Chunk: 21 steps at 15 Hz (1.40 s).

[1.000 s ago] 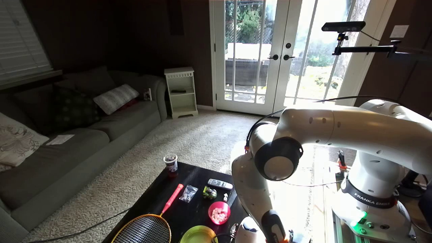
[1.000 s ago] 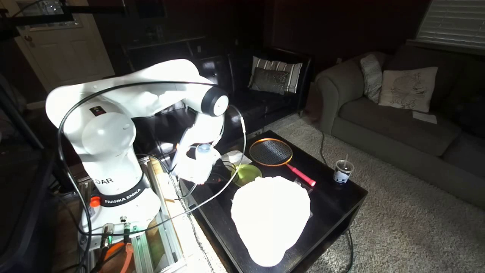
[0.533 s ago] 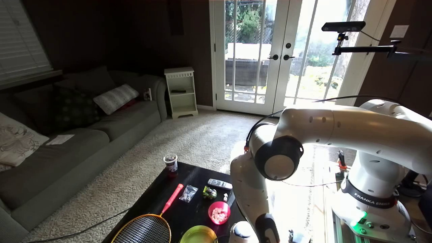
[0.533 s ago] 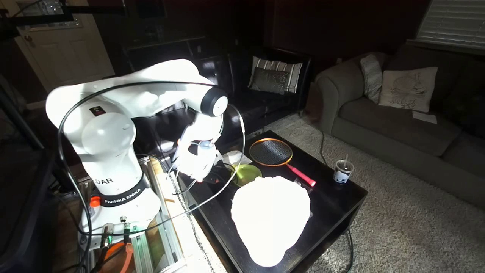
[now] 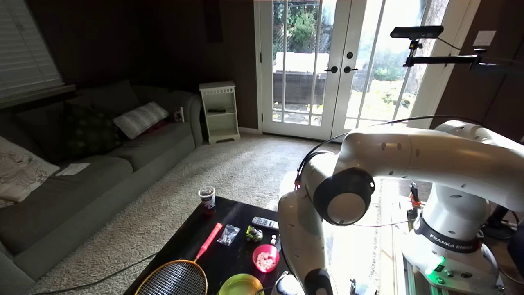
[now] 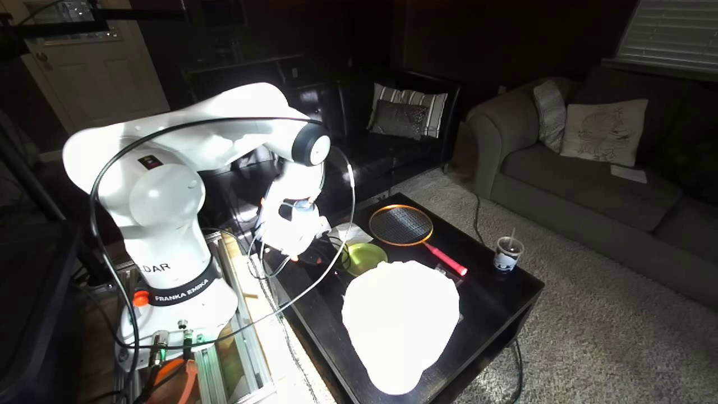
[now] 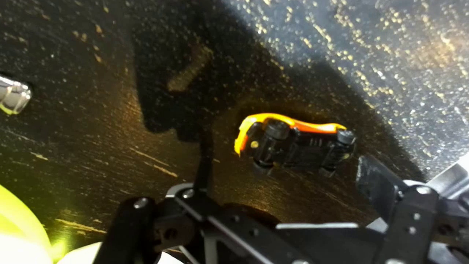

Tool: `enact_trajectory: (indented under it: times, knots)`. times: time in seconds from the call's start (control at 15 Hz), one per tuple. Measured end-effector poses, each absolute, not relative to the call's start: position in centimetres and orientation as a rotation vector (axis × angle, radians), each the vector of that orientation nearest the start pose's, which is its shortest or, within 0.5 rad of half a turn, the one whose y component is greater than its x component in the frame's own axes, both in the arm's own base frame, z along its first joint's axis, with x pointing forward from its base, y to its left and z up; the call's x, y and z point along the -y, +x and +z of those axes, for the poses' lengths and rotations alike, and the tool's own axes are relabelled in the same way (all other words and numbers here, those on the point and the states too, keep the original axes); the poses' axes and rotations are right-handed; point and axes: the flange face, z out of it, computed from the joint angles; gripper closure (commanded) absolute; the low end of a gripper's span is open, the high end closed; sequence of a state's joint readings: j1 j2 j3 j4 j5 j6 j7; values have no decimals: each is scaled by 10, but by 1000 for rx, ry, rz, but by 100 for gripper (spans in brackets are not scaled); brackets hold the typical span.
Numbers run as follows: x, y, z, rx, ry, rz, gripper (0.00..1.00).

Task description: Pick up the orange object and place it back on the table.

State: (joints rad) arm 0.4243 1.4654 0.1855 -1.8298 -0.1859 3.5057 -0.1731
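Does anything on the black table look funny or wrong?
Yes, the orange toy car looks tipped over. In the wrist view it lies on the black table with its dark underside and wheels showing, and cars normally stand on their wheels. I can't tell whether it rests on its side or roof.

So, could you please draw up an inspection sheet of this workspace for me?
Surface: black table, pale flecks and scuffs in the wrist view; white glare hides part of it in an exterior view.
Job's things: orange toy car tipped over on the table, underside facing the camera in the wrist view.
Clutter: racket, pink bowl with pale pieces, green dish, remote, green toy, clear bag, cup.
Gripper: open, nothing held.
Cables: black cable along the arm.
Surroundings: grey sofa, white shelf unit, glazed double doors, carpet.
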Motion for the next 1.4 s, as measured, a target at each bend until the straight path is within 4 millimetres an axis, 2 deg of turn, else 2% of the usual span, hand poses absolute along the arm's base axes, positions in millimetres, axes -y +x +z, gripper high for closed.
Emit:
enact_trajectory:
  times: [0.8,1.2,1.27,1.4]
  knots:
    - [-329,354,-175,1047,-2831,-146,0]
    - [-331,353,-178,1036,-2851,-95,0]
    - [-331,353,-178,1034,-2855,-89,2]
    - [-330,355,-179,1028,-2862,-82,27]
